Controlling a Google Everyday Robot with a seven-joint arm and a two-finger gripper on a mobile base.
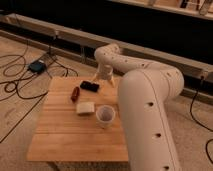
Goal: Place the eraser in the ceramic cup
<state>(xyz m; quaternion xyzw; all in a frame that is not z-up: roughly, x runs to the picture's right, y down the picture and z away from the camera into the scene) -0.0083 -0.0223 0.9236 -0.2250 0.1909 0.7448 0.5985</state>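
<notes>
The eraser (pixel 89 86) is a small flat black block lying on the far part of the wooden table (pixel 70 135). The ceramic cup (pixel 105 116) is white and round and stands upright near the table's middle right, in front of the eraser. My gripper (pixel 104 79) hangs at the end of the white arm over the table's far edge, just right of the eraser and a little above it. It holds nothing that I can see.
A pale beige block (pixel 85 108) lies left of the cup. A reddish-brown oblong object (pixel 75 93) lies left of the eraser. The big white arm (pixel 145 110) covers the table's right side. Cables and a small blue box (pixel 36 66) lie on the floor at left.
</notes>
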